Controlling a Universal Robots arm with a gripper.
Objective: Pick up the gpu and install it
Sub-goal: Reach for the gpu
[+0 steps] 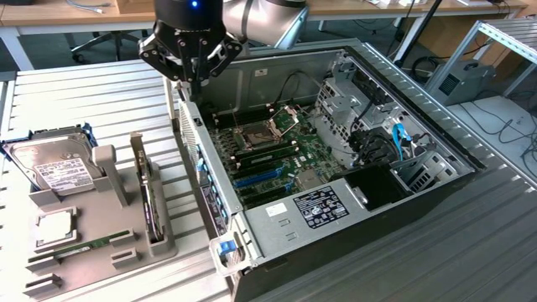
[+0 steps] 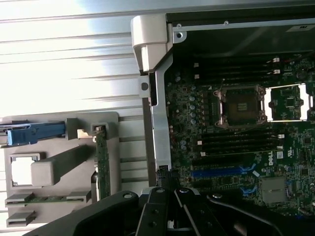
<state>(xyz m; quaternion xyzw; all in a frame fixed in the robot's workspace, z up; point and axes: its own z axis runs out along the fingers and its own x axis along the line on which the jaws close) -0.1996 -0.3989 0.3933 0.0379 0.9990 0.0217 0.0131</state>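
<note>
End effector [image 1: 195, 80] fully closed, gripping nothing, poised above outer wall edge of computer case [image 1: 260, 78]. gpu [image 1: 152, 211] well apart from it: outside case, standing on edge in gray holder [image 1: 92, 258] just beside case wall on tabletop [image 1: 84, 100]. Count: one gpu, one hard drive [image 1: 55, 167], one RAM stick [image 1: 84, 244], one case. gpu seen edge-on: thin flat card, green board, dark side.

Ribbed, dully shining metal is noted for the table [image 1: 84, 100]. Matt grey sheet metal is recorded for the computer case [image 1: 260, 78], and green lacquered laminate for the motherboard [image 1: 277, 157]. At nine o'clock of the case are listed: holder tray [image 1: 97, 267], matt grey plastic; hard drive [image 1: 55, 167], silver metal, white paper label; gpu [image 2: 102, 162], green board.
</note>
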